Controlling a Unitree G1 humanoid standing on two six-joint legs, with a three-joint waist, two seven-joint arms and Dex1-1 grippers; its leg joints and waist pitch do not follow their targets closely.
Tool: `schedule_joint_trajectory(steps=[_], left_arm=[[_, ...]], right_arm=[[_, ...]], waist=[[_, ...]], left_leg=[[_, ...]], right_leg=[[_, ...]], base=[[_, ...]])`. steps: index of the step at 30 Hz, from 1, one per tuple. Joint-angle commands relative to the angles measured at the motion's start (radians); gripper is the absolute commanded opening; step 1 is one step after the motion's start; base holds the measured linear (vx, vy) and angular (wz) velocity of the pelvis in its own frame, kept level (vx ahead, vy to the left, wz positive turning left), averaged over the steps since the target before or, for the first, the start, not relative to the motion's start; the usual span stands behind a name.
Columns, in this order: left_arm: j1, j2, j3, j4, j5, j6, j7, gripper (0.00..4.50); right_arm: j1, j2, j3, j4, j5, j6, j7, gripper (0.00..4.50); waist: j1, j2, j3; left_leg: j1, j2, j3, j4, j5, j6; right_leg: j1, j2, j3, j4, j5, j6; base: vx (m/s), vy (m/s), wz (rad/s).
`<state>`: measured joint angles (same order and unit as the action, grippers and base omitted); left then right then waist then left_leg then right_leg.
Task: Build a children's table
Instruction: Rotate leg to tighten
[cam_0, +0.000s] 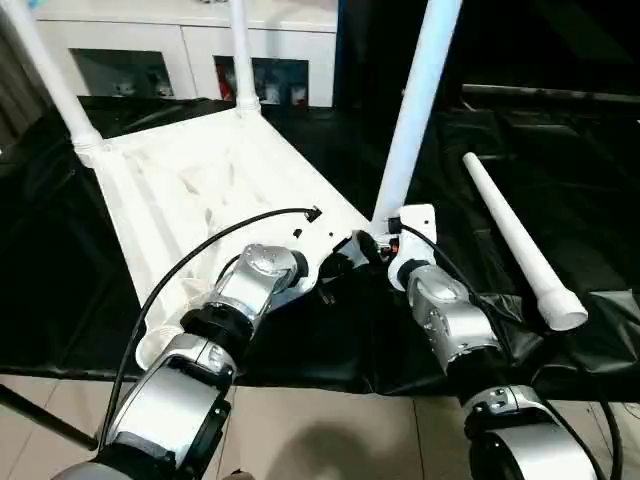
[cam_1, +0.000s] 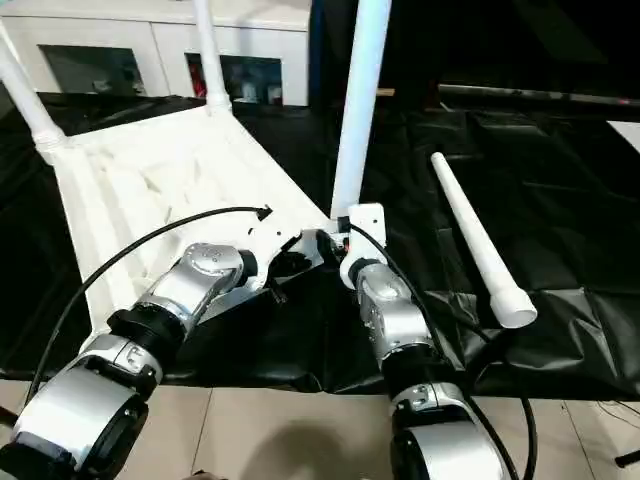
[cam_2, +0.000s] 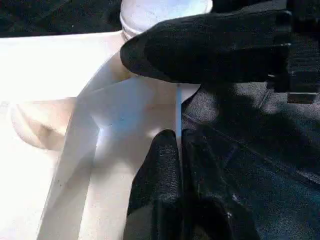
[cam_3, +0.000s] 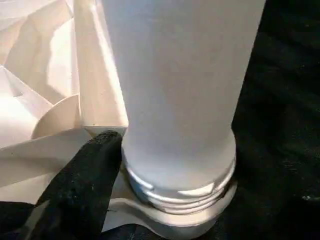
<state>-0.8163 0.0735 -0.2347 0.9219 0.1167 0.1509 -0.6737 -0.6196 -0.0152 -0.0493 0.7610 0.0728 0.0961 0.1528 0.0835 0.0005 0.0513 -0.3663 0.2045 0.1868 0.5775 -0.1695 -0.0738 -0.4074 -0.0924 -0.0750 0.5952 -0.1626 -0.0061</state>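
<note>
Down at the near corner of the upturned tabletop (cam_0: 200, 180), on the black sheet (cam_0: 560, 180), the action is all about the third leg (cam_0: 415, 110). It stands upright in its round corner socket (cam_3: 185, 210), and the right wrist view shows a few screw threads not yet sunk into the collar, so by my reading it isn't fully home. Two more legs already stand at the far corners, and the fourth leg (cam_0: 515, 245) lies loose on the sheet to the right, well apart.

The left claw (cam_2: 179, 145) is clenched on the thin edge wall of the tabletop right beside that socket, pinning the top. The right claw (cam_3: 125, 165) sits at the leg's base, one black finger (cam_3: 85, 180) against the collar; it is opening, letting go of the leg.

To do this well: keep the left pinch firm so the top can't spin, take the leg low near the threads, keep it dead upright, and twist in short turns until the threads vanish. A tilted leg risks cross-threading.
</note>
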Motion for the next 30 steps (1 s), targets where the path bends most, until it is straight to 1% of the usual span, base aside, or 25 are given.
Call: schedule_joint_trajectory(steps=[1, 2, 3, 4, 5, 6, 8, 9, 10, 12, 13, 14, 15, 17, 18, 19, 20, 21, 22, 23, 24, 26, 27, 29, 30], left_arm=[[0.0, -0.016, 0.031, 0.005, -0.029, -0.105, 0.012, 0.0], [-0.004, -0.018, 0.045, 0.007, -0.04, -0.129, 0.018, 0.0], [-0.008, -0.018, 0.058, 0.003, -0.053, -0.142, 0.017, 0.0], [-0.011, -0.018, 0.065, 0.0, -0.061, -0.147, 0.015, 0.28], [-0.011, -0.018, 0.065, 0.0, -0.061, -0.147, 0.015, 0.28], [-0.018, -0.013, 0.089, -0.015, -0.081, -0.144, 0.02, 0.45], [-0.021, -0.005, 0.103, -0.031, -0.089, -0.143, 0.031, 0.6], [-0.021, 0.011, 0.121, -0.054, -0.097, -0.143, 0.047, 0.64], [-0.017, 0.027, 0.136, -0.079, -0.107, -0.136, 0.05, 0.78], [-0.012, 0.047, 0.154, -0.106, -0.114, -0.123, 0.061, 0.88], [0.005, 0.097, 0.183, -0.153, -0.114, -0.1, 0.084, 1.07], [0.007, 0.101, 0.185, -0.157, -0.113, -0.098, 0.086, 1.14], [0.023, 0.138, 0.204, -0.191, -0.104, -0.078, 0.105, 1.21], [0.048, 0.189, 0.218, -0.234, -0.082, -0.059, 0.13, 1.39], [0.065, 0.219, 0.235, -0.262, -0.077, -0.037, 0.148, 1.5], [0.075, 0.235, 0.246, -0.281, -0.076, -0.022, 0.159, 1.59], [0.081, 0.244, 0.25, -0.291, -0.071, -0.014, 0.166, 1.66], [0.109, 0.286, 0.274, -0.348, -0.046, 0.03, 0.202, 1.66], [0.125, 0.308, 0.29, -0.382, -0.032, 0.054, 0.222, 1.74], [0.139, 0.327, 0.305, -0.416, -0.017, 0.069, 0.248, 1.74], [0.139, 0.327, 0.305, -0.416, -0.017, 0.069, 0.248, 1.97], [0.174, 0.382, 0.317, -0.472, 0.051, 0.082, 0.332, 2.05], [0.198, 0.43, 0.31, -0.503, 0.124, 0.104, 0.397, 2.14], [0.218, 0.46, 0.322, -0.527, 0.16, 0.15, 0.449, 2.14], [0.219, 0.462, 0.323, -0.53, 0.161, 0.154, 0.453, 2.17]], right_arm=[[0.029, -0.023, 0.004, -0.088, 0.013, -0.015, 0.038, 3.94], [0.046, -0.036, 0.01, -0.137, 0.015, -0.013, 0.065, 3.94], [0.068, -0.051, 0.016, -0.19, 0.02, -0.005, 0.097, 3.94], [0.081, -0.06, 0.019, -0.219, 0.023, -0.001, 0.116, 3.96], [0.081, -0.06, 0.019, -0.219, 0.023, -0.001, 0.116, 3.96], [0.129, -0.094, 0.034, -0.307, 0.028, 0.017, 0.169, 3.97], [0.161, -0.12, 0.047, -0.365, 0.031, 0.033, 0.205, 3.97], [0.198, -0.151, 0.06, -0.428, 0.039, 0.046, 0.246, 3.97], [0.219, -0.169, 0.064, -0.466, 0.052, 0.059, 0.274, 3.97], [0.235, -0.184, 0.062, -0.493, 0.062, 0.062, 0.292, 3.97], [0.264, -0.213, 0.054, -0.542, 0.079, 0.083, 0.327, 3.97], [0.266, -0.215, 0.053, -0.546, 0.08, 0.085, 0.329, 3.97], [0.286, -0.235, 0.05, -0.579, 0.089, 0.104, 0.352, 3.97], [0.303, -0.257, 0.053, -0.606, 0.107, 0.13, 0.394, 3.97], [0.313, -0.273, 0.058, -0.617, 0.111, 0.139, 0.42, 3.97], [0.319, -0.283, 0.063, -0.627, 0.114, 0.145, 0.434, 3.97], [0.321, -0.288, 0.067, -0.63, 0.117, 0.151, 0.443, 3.97], [0.332, -0.309, 0.092, -0.645, 0.125, 0.173, 0.488, 3.97], [0.336, -0.316, 0.107, -0.651, 0.135, 0.194, 0.514, 3.97], [0.339, -0.322, 0.126, -0.654, 0.135, 0.208, 0.537, 3.97], [0.339, -0.322, 0.126, -0.654, 0.135, 0.208, 0.537, 3.97], [0.332, -0.321, 0.184, -0.633, 0.095, 0.221, 0.551, 3.97], [0.318, -0.307, 0.222, -0.602, 0.056, 0.227, 0.534, 3.97], [0.291, -0.271, 0.222, -0.558, 0.038, 0.264, 0.482, 3.97], [0.289, -0.268, 0.222, -0.554, 0.037, 0.266, 0.478, 3.78]], waist=[[0.0, -0.005, -0.068], [0.002, -0.008, -0.069], [0.007, -0.001, -0.07], [0.006, -0.008, -0.071], [0.005, -0.008, -0.069], [0.007, 0.007, -0.069], [0.011, 0.001, -0.073], [0.009, 0.006, -0.072], [0.009, 0.008, -0.071], [0.005, 0.006, -0.069], [0.001, 0.0, -0.069], [0.003, 0.001, -0.069], [0.002, -0.002, -0.067], [0.0, 0.001, -0.066], [-0.001, -0.008, -0.065], [0.0, -0.001, -0.065], [-0.002, 0.0, -0.064], [0.002, -0.007, -0.065], [0.004, -0.005, -0.064], [0.005, -0.002, -0.063], [0.004, -0.003, -0.063], [0.005, -0.004, -0.063], [0.003, -0.005, -0.062], [0.001, -0.004, -0.061], [-0.001, -0.004, -0.06]], left_leg=[[0.008, 0.015, -0.004, -0.062, -0.204, 0.043], [0.009, 0.015, -0.003, -0.061, -0.205, 0.046], [0.011, 0.016, -0.005, -0.062, -0.204, 0.049], [0.008, 0.016, -0.004, -0.06, -0.195, 0.054], [0.006, 0.015, -0.003, -0.061, -0.19, 0.058], [0.006, 0.014, -0.005, -0.061, -0.194, 0.056], [0.008, 0.016, -0.004, -0.057, -0.188, 0.061], [0.002, 0.017, -0.006, -0.058, -0.18, 0.063], [0.002, 0.017, -0.007, -0.058, -0.192, 0.064], [-0.001, 0.017, -0.007, -0.06, -0.203, 0.066], [0.001, 0.015, -0.006, -0.059, -0.206, 0.063], [0.002, 0.016, -0.006, -0.058, -0.208, 0.064], [0.0, 0.015, -0.006, -0.059, -0.207, 0.064], [0.002, 0.018, -0.007, -0.06, -0.21, 0.06], [0.004, 0.017, -0.005, -0.06, -0.218, 0.057], [0.006, 0.02, -0.006, -0.061, -0.219, 0.051], [0.006, 0.02, -0.006, -0.062, -0.22, 0.048], [0.009, 0.022, -0.005, -0.061, -0.222, 0.046], [0.005, 0.027, -0.008, -0.064, -0.218, 0.045], [0.006, 0.025, -0.006, -0.063, -0.215, 0.046], [0.007, 0.026, -0.007, -0.064, -0.218, 0.042], [0.009, 0.028, -0.009, -0.065, -0.229, 0.029], [0.007, 0.026, -0.009, -0.066, -0.232, 0.025], [0.01, 0.023, -0.009, -0.067, -0.242, 0.01], [0.009, 0.023, -0.009, -0.067, -0.242, 0.005]], right_leg=[[0.053, -0.048, 0.04, -0.073, -0.236, -0.187], [0.054, -0.047, 0.04, -0.074, -0.233, -0.181], [0.053, -0.048, 0.042, -0.072, -0.221, -0.177], [0.056, -0.046, 0.042, -0.069, -0.201, -0.178], [0.056, -0.046, 0.041, -0.069, -0.204, -0.18], [0.057, -0.047, 0.041, -0.069, -0.212, -0.182], [0.058, -0.045, 0.043, -0.068, -0.177, -0.189], [0.06, -0.046, 0.041, -0.063, -0.151, -0.204], [0.062, -0.044, 0.039, -0.066, -0.15, -0.202], [0.064, -0.043, 0.038, -0.064, -0.162, -0.201], [0.062, -0.043, 0.038, -0.067, -0.185, -0.196], [0.062, -0.043, 0.039, -0.067, -0.193, -0.193], [0.061, -0.043, 0.039, -0.067, -0.213, -0.185], [0.058, -0.042, 0.039, -0.068, -0.235, -0.175], [0.055, -0.04, 0.039, -0.071, -0.263, -0.166], [0.051, -0.04, 0.04, -0.069, -0.271, -0.165], [0.05, -0.04, 0.04, -0.07, -0.274, -0.165], [0.047, -0.04, 0.041, -0.069, -0.276, -0.165], [0.051, -0.042, 0.041, -0.062, -0.261, -0.17], [0.047, -0.04, 0.042, -0.066, -0.262, -0.166], [0.046, -0.041, 0.042, -0.064, -0.254, -0.167], [0.044, -0.04, 0.042, -0.062, -0.245, -0.168], [0.043, -0.039, 0.041, -0.062, -0.25, -0.16], [0.04, -0.04, 0.044, -0.065, -0.276, -0.151], [0.04, -0.04, 0.044, -0.063, -0.279, -0.154]], base=[[0.0, 0.0, 0.0], [0.0, 0.0, 0.0], [0.0, 0.0, 0.0], [0.0, 0.0, 0.0], [0.0, 0.0, 0.0], [0.0, 0.0, 0.0], [0.0, 0.0, 0.0], [0.0, 0.0, 0.0], [0.0, 0.0, 0.0], [0.0, 0.0, 0.0], [0.0, 0.0, 0.0], [0.0, 0.0, 0.0], [0.0, 0.0, 0.0], [0.0, 0.0, 0.0], [0.0, 0.0, 0.0], [0.0, 0.0, 0.0], [0.0, 0.0, 0.0], [0.0, 0.0, 0.0], [0.0, 0.0, 0.0], [0.0, 0.0, 0.0], [0.0, 0.0, 0.0], [0.0, 0.0, 0.0], [0.0, 0.0, 0.0], [0.0, 0.0, 0.0], [0.0, 0.0, 0.0]])
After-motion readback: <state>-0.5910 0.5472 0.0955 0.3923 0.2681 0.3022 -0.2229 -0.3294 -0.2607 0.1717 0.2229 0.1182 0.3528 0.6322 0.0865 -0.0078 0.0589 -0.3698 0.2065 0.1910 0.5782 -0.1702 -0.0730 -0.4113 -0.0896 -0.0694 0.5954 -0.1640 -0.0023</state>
